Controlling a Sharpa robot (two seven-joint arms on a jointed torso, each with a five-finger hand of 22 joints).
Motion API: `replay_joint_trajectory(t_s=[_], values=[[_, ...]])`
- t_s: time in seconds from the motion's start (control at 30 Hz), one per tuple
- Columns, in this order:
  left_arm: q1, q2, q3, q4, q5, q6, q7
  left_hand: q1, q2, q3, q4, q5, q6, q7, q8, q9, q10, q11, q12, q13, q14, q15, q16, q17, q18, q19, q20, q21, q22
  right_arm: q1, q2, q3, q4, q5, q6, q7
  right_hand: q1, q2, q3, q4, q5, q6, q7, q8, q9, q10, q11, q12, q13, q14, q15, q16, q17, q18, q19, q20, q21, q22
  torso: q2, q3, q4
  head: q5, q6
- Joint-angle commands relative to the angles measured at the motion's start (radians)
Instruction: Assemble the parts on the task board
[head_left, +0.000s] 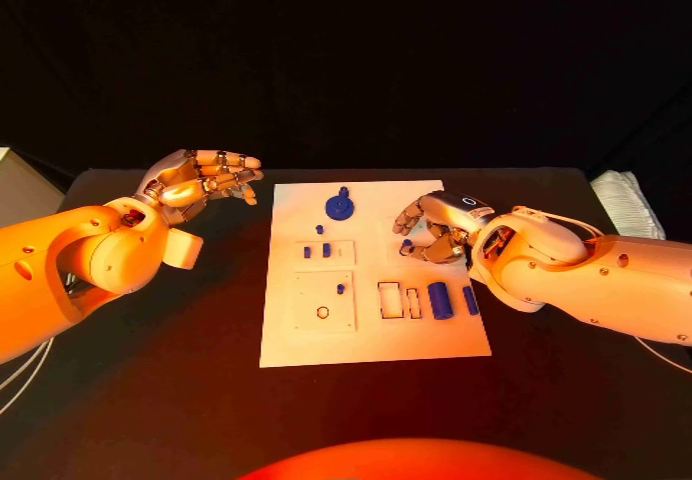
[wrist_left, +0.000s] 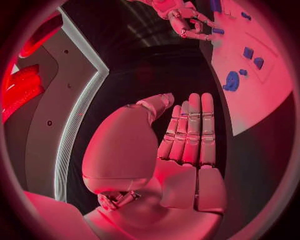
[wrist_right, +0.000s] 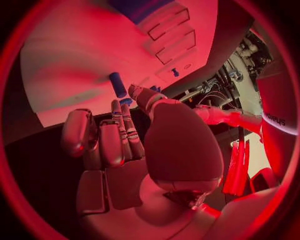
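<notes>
The white task board (head_left: 289, 340) lies in the middle of the table. On it are a round blue part with a knob (head_left: 340, 206), small blue pegs (head_left: 327, 249) and two blue cylinders (head_left: 440, 300) near its right edge. My right hand (head_left: 433, 228) hovers low over the board's right side with its fingers curled down. Its thumb (wrist_right: 144, 95) and fingertips (wrist_right: 119, 107) sit at a small blue part (wrist_right: 117, 84), which also shows in the head view (head_left: 407, 243). They do not grip it yet. My left hand (head_left: 202, 180) is raised left of the board and holds nothing, its fingers (wrist_left: 190, 125) straight.
The board has raised square plates (head_left: 323, 302) and rectangular slots (head_left: 391, 299). A pale box (head_left: 18, 190) stands at the table's far left, and a white cloth-like thing (head_left: 629, 200) lies at the far right. Bare black table surrounds the board.
</notes>
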Motion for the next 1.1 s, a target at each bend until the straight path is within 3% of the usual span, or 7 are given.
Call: replay_joint_trajectory(t_s=[0.03,0.23,0.77,0.8,1.1], values=[[0.0,0.001,0.001,0.002,0.006,0.018,0.011,-0.007,-0.003,-0.008,0.0,-0.003,-0.004,0.002,-0.002,-0.001,-0.001,0.006,-0.003,-0.001,0.001,0.002,-0.004,0.0,0.001,-0.008,0.001,0.001,0.001,-0.001,0.006,-0.001,-0.008,-0.034,0.089,-0.014,0.001,-0.011,-0.005,0.0,-0.004,0.002,-0.009,-0.003,-0.001,-0.004,-0.001,-0.004,-0.001,0.024,0.001,0.005,-0.001,-0.018,0.009,0.001,0.0,0.106,0.002,0.0002,-0.0007,0.0,0.0],[0.0,0.001,0.001,0.001,0.006,0.018,0.011,-0.007,-0.003,-0.008,0.0,-0.003,-0.004,0.002,-0.002,-0.001,-0.001,0.006,-0.003,-0.001,0.001,0.002,-0.004,0.0,0.001,-0.008,0.001,0.001,0.001,-0.003,0.014,-0.001,-0.021,-0.051,0.095,-0.034,0.005,-0.002,-0.008,0.003,-0.009,0.007,-0.009,-0.002,0.0,0.001,-0.002,0.001,-0.001,0.024,0.001,0.007,0.001,-0.019,0.01,0.0,0.004,0.108,0.0,-0.0018,0.0021,-0.002,-0.002],[0.0,0.0,0.001,-0.001,0.006,0.017,0.006,-0.009,-0.002,-0.009,0.002,-0.003,-0.004,0.002,-0.002,-0.002,-0.001,0.006,-0.003,-0.002,0.001,0.003,-0.005,0.001,0.001,-0.009,0.002,-0.001,0.0,-0.004,0.02,-0.002,-0.023,-0.074,0.039,-0.043,0.029,0.031,0.059,0.004,-0.02,0.05,-0.011,0.014,0.005,0.053,-0.009,0.025,0.0,0.023,-0.006,0.011,0.002,-0.021,0.019,-0.004,0.02,0.12,0.001,0.0006,0.0,0.001,-0.003],[0.0,0.0,0.001,-0.001,0.007,0.016,0.005,-0.01,-0.002,-0.009,0.002,-0.003,-0.004,0.002,-0.002,-0.002,-0.001,0.006,-0.003,-0.002,0.002,0.003,-0.005,0.001,0.001,-0.009,0.002,-0.001,0.0,-0.004,0.02,-0.002,-0.022,-0.074,0.033,-0.042,0.033,0.039,0.087,0.002,-0.058,0.063,-0.015,0.021,0.009,0.085,-0.017,0.036,0.004,0.025,-0.012,0.015,0.007,-0.025,0.028,-0.009,0.042,0.13,0.001,0.0005,-0.0002,0.001,-0.003],[0.0,0.001,0.001,-0.004,0.007,0.015,0.002,-0.01,-0.002,-0.009,0.002,-0.003,-0.004,0.002,-0.002,-0.002,-0.001,0.006,-0.003,-0.002,0.002,0.003,-0.005,0.001,0.001,-0.009,0.002,-0.001,0.0,-0.006,0.02,-0.002,-0.014,-0.068,0.007,-0.041,0.027,0.062,0.116,-0.01,-0.072,0.133,-0.046,0.065,0.039,0.211,-0.06,0.086,0.042,0.03,-0.046,0.023,0.017,-0.035,0.05,-0.037,0.097,0.156,0.0,0.0008,-0.0008,-0.001,-0.004]])
